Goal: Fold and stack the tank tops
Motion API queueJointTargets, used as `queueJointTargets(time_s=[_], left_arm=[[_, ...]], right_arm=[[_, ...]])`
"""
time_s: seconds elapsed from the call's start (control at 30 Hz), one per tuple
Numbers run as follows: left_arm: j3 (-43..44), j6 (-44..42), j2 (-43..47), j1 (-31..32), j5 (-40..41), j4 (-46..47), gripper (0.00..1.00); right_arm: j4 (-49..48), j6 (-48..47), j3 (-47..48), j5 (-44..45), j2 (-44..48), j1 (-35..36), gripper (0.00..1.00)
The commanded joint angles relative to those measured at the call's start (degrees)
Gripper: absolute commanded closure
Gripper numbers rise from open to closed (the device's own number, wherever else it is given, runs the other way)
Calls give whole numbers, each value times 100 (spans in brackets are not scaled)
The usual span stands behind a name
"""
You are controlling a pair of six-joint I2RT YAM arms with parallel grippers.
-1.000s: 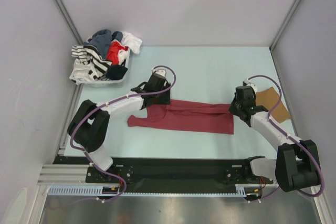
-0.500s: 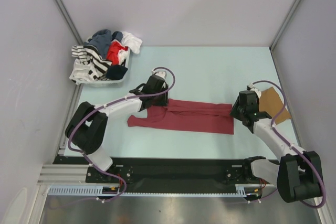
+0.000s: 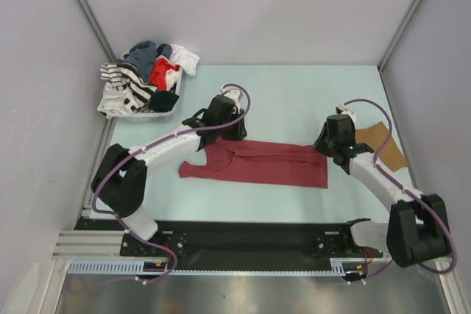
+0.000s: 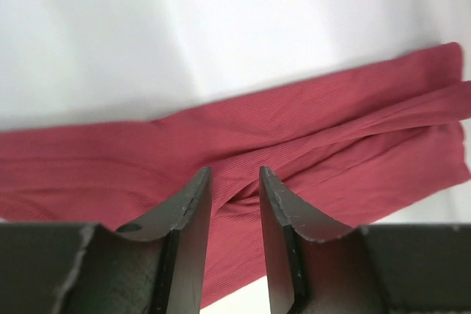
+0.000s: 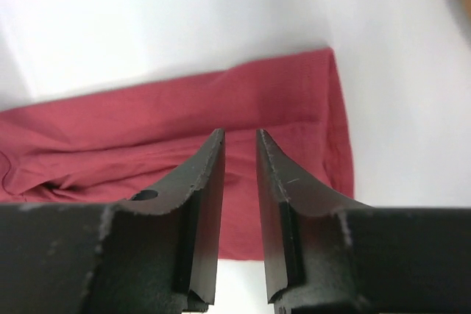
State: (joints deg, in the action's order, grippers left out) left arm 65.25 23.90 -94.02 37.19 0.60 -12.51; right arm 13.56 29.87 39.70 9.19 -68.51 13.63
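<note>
Both arms have shifted toward the top of the frame since a second ago, off the maroon tank top (image 3: 265, 164).
It lies as a long folded strip across the middle of the counter (image 3: 294, 93). The left tool (image 3: 222, 121) sits at its upper left end and the right tool (image 3: 327, 141) at its upper right corner. Each is released, with a narrow gap between its jaws and nothing in it. The tan tank top (image 3: 384, 145) lies at the right edge, and mixed clothes (image 3: 143, 79) are heaped at upper left.

A robotics lab cell: bare white walls (image 3: 243, 5), aluminium frame posts (image 3: 83, 5), arms (image 3: 163, 145) bolted to a table (image 3: 294, 93).
</note>
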Motion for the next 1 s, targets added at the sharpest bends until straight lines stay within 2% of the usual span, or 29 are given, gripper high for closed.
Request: queueJointTargets(time_s=[0.0,0.2,0.4,0.5,0.7,0.97], left_arm=[[400,-70,-353,104,-403,-14,64],[120,1,-635,104,-648,100,71],[-390,97,-469,113,-860,100,78],[-741,115,-232,131,-877,249,78],[-935,167,-258,131,-904,275,80],[-874,132,-134,131,-860,197,80]], right_arm=[[-196,-7,441,-242,-750,17,72],[-354,63,328,-471,-1156,61,74],[-91,98,3,-603,-735,245,76],[-82,124,-331,-550,-357,263,75],[-11,230,-525,-576,-233,272,77],[6,72,63,-445,-215,272,76]])
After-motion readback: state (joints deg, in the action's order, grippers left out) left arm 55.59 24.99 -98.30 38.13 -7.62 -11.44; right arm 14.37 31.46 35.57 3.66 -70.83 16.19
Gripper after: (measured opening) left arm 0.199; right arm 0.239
